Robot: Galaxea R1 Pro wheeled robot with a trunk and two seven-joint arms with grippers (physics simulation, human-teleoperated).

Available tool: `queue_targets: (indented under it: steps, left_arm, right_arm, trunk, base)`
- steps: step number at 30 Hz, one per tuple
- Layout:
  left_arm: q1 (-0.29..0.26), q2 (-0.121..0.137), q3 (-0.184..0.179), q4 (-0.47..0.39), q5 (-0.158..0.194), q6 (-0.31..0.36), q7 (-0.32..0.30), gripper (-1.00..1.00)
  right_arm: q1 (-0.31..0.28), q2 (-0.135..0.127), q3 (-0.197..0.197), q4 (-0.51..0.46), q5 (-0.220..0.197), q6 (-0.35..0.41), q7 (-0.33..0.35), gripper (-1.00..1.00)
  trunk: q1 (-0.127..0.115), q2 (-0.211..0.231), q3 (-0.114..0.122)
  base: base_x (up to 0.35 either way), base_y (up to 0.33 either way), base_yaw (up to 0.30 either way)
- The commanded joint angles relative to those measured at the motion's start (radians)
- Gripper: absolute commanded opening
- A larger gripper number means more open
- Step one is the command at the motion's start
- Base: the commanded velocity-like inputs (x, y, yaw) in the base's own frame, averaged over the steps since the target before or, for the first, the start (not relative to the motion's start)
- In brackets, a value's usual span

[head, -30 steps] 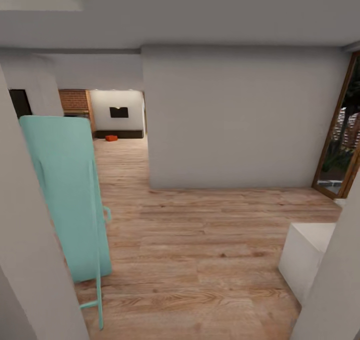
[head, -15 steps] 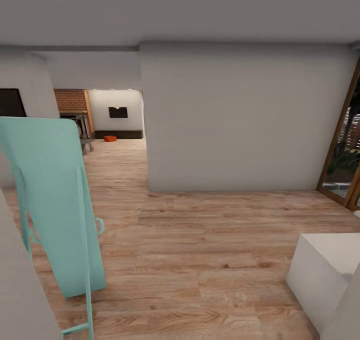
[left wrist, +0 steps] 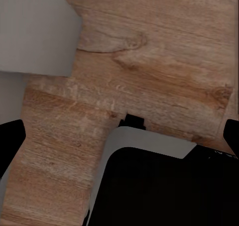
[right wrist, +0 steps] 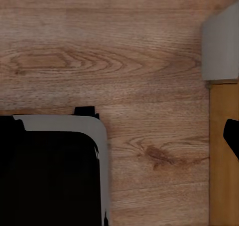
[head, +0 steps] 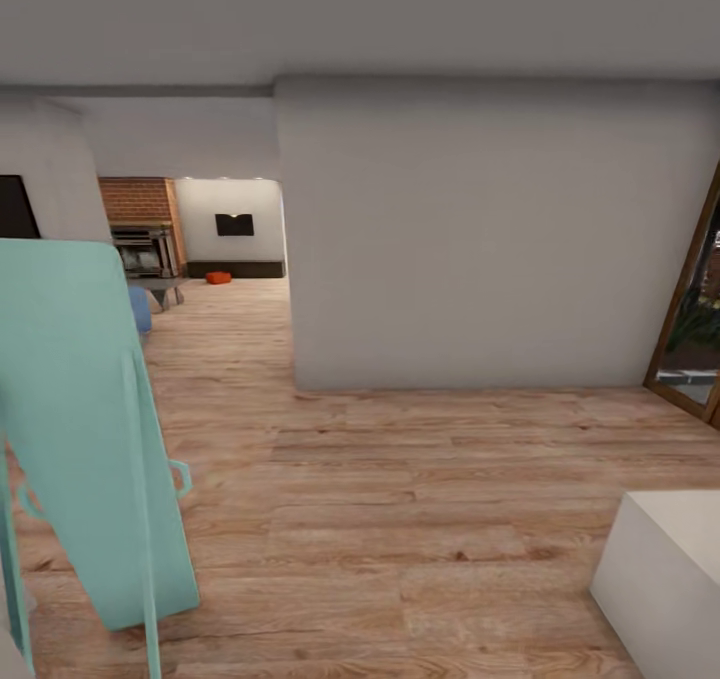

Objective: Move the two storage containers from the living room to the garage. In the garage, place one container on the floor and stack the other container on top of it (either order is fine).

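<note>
Far down the passage, one small orange-red storage container [head: 218, 277] rests on the light wood plank floor of the living room, near a dark low wall base. It is too distant for any detail. The left wrist view has my left gripper [left wrist: 119, 141] pointing down at the wood planks, with its dark fingertips [left wrist: 11, 138] wide apart at the picture's edges and nothing between them. My right gripper [right wrist: 119, 131] likewise hangs open over the planks, one fingertip [right wrist: 232, 136] showing at the edge.
A tall teal leaning stand [head: 90, 429] is close on the left. A grey wall block [head: 480, 229] fills the middle, with the passage to its left. A white block [head: 665, 579] sits low right and a wood-framed glass door [head: 695, 339] is at the far right. A brick fireplace [head: 145, 244] shows beyond.
The whole head view has shifted as the robot rolled on: the teal stand slid left and nearer, the near grey wall left the picture, and more of the fireplace room shows.
</note>
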Motion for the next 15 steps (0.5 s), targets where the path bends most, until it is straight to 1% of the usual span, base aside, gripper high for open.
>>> queue_targets:
  steps: [1, 15]
  left_arm:
    - [-0.001, 0.000, -0.006, 0.001, 0.008, -0.003, 0.002, 1.00]
    - [-0.001, -0.001, -0.006, 0.001, 0.008, -0.003, 0.002, 1.00]
  right_arm:
    - [-0.001, 0.000, 0.009, 0.003, -0.007, -0.005, -0.001, 1.00]
    - [-0.002, -0.001, 0.008, 0.003, -0.007, -0.005, -0.001, 1.00]
  trunk:
    - [0.001, -0.001, -0.001]
    - [0.001, -0.001, -0.001]
  base:
    - [0.322, 0.000, 0.000]
    - [0.322, 0.000, 0.000]
